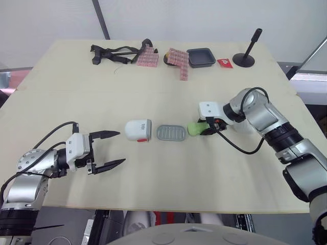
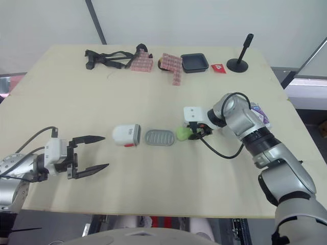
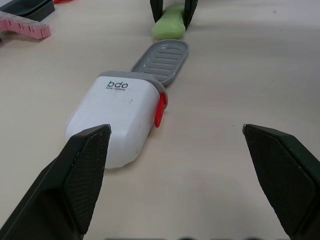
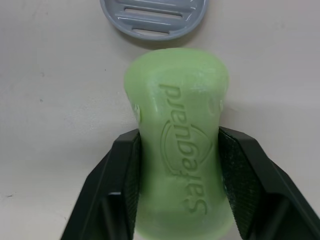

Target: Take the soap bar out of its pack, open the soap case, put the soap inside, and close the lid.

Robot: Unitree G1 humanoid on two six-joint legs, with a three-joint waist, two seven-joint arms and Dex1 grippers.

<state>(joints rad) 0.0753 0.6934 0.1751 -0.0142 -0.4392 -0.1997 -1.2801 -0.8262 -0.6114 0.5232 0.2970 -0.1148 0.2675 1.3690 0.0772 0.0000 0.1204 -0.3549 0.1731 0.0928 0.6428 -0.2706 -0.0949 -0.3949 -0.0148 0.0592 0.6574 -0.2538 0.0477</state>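
Green soap [image 4: 177,145] between right fingers [image 4: 110,195]

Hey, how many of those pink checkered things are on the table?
2. One pink checkered piece lies at the far edge beside the black straps; the other lies just left of the black tray. Stacked pieces may be hidden.

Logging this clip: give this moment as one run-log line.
right gripper: shut on soap bar, beside grey tray | left gripper: open, by white cover | grey tray: slid out of white cover, empty
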